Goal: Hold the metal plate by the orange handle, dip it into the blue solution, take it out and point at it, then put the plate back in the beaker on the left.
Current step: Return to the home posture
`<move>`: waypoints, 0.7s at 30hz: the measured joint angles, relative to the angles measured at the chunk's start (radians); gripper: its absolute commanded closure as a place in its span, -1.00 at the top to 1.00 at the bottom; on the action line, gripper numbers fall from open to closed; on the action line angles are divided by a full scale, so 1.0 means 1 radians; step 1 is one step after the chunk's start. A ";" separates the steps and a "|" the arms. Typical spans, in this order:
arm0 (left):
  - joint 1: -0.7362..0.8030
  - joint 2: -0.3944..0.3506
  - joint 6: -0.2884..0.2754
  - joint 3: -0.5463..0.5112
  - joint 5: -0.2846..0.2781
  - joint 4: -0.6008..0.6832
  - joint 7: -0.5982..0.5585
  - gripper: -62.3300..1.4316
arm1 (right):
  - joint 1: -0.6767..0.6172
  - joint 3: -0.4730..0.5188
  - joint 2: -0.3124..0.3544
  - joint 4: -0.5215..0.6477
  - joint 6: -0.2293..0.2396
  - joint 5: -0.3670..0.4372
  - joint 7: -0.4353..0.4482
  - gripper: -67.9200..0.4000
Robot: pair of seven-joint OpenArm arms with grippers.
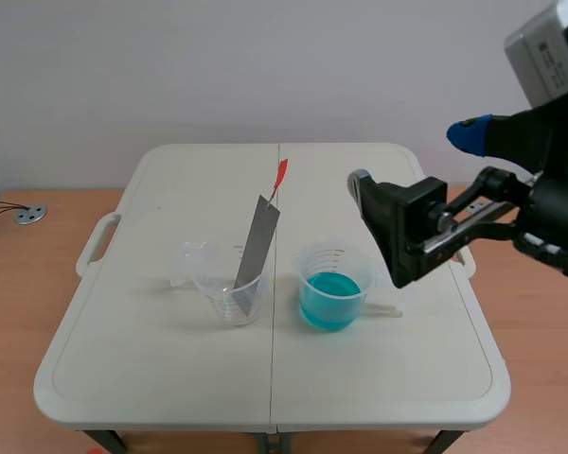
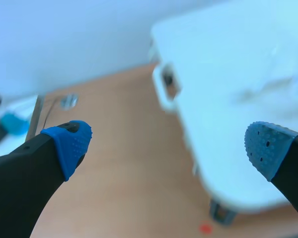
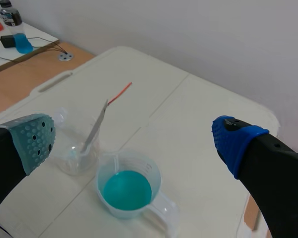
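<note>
Right gripper (image 3: 134, 143): fingers spread wide, nothing between the pads. It is held raised above the right part of the white folding table (image 1: 151, 378), well apart from both vessels.

Ahead of and below it stands a clear plastic handled beaker (image 1: 332, 284) with blue solution (image 1: 329, 303) in its lower portion. Near that, on the side toward the left arm, stands a second clear plastic beaker (image 1: 235, 295).

The flat grey metal plate (image 1: 257, 248) stands in this second clear plastic beaker. Its lower end is down inside and the plate leans tilted against the rim, with the thin orange handle (image 1: 280, 176) sticking up from its top end. Neither gripper touches the plate or the handle.

The handle of the second clear plastic beaker sticks out on its outer side.

Left gripper (image 2: 169, 146): fingers likewise wide apart, holding nothing. It is positioned off the table's edge, over the wooden desk (image 2: 124, 163); this view is blurred and shows little else with certainty
</note>
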 measured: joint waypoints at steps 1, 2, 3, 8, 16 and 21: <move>0.000 0.003 0.000 0.000 0.001 0.037 0.000 1.00 | -0.023 0.010 0.000 0.001 0.000 0.000 0.013 0.95; 0.000 0.011 0.000 0.000 0.002 0.074 0.000 1.00 | -0.047 0.019 0.000 0.002 0.000 0.000 0.024 0.95; 0.000 0.022 0.000 0.000 0.001 0.109 0.000 1.00 | -0.069 0.026 0.000 0.005 -0.003 0.000 0.031 0.95; 0.000 0.105 -0.018 0.000 0.049 0.243 0.001 1.00 | -0.178 0.035 0.000 0.010 -0.019 0.000 0.067 0.95; -0.006 0.184 -0.118 0.023 0.170 0.304 0.042 1.00 | -0.322 0.051 0.000 0.015 -0.039 0.000 0.187 0.95; -0.056 0.185 -0.134 0.096 0.229 0.295 0.121 1.00 | -0.387 0.056 0.000 0.019 -0.056 -0.001 0.198 0.95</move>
